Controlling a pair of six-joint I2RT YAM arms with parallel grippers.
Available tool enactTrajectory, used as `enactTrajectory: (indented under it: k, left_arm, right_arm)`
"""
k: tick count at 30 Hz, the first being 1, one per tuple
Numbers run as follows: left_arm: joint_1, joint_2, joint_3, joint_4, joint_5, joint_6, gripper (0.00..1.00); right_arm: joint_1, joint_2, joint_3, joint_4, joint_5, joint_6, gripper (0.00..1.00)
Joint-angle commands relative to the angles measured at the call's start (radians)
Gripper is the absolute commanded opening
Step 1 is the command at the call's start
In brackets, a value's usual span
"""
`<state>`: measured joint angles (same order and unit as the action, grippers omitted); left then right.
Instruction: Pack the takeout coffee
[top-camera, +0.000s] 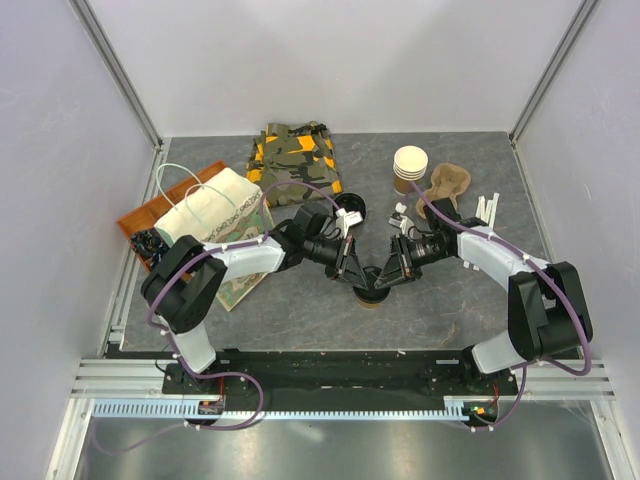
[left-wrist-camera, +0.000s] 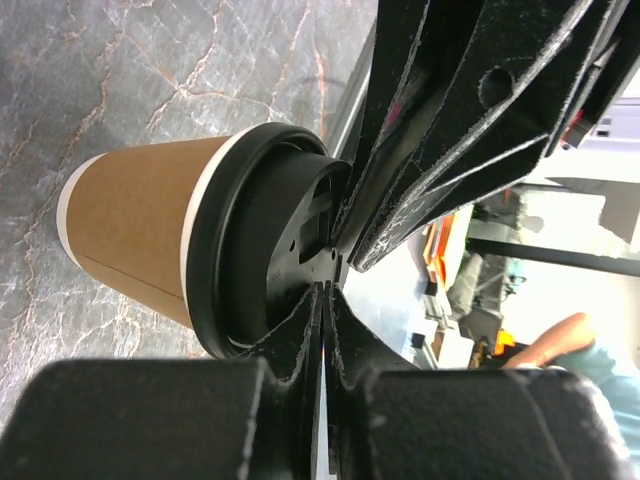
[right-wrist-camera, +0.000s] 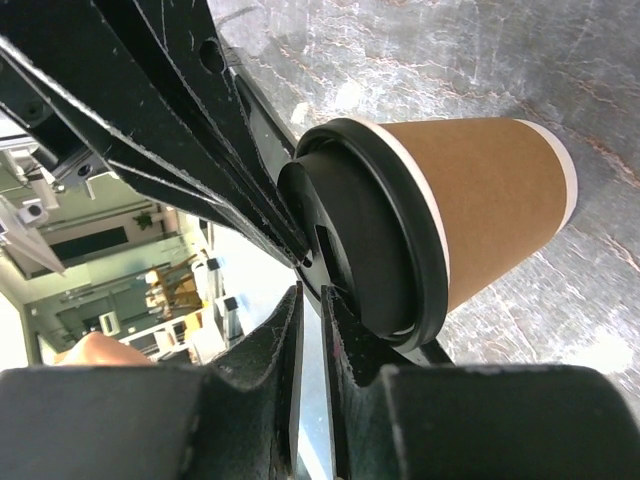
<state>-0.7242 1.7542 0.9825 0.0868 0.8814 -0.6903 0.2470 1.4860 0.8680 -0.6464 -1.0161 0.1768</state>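
Left hand (left-wrist-camera: 325, 288) and right hand (right-wrist-camera: 309, 287) meet on the lid (left-wrist-camera: 250, 250) of the coffee (left-wrist-camera: 140, 225).
Each hand has its fingers pressed together, tips against the black lid. The brown cup stands upright mid-bench (top-camera: 300, 320), between the arms. An uneven push could tip it, or buckle the rim and spill. The paper bag (top-camera: 205, 205) lies well apart at left, its contents hidden. The spare cups (top-camera: 409, 165) sit nested in a stack.

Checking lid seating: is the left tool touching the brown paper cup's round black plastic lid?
Touching. Left wrist view: the left tool meets the black lid, no gap.
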Motion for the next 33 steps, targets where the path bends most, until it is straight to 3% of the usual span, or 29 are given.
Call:
enactTrajectory:
  k: [1,10,21,33]
  left_arm:
    - [0.02,0.047,-0.045,0.016,-0.021,-0.006,0.06]
    - [0.023,0.038,-0.038,0.042,0.005,-0.008,0.02]
    - [-0.075,-0.073,0.042,0.054,0.031,0.014,0.02]
    - [-0.041,-0.015,-0.045,0.1,0.007,-0.04,0.02]
  right_arm:
    - [0.005,0.051,-0.001,0.013,0.06,-0.03,0.2]
    - [0.003,0.117,0.02,-0.01,0.028,-0.056,0.14]
    - [0.003,0.025,0.025,-0.025,-0.035,-0.077,0.11]
    - [0.003,0.005,0.035,-0.03,-0.056,-0.073,0.1]
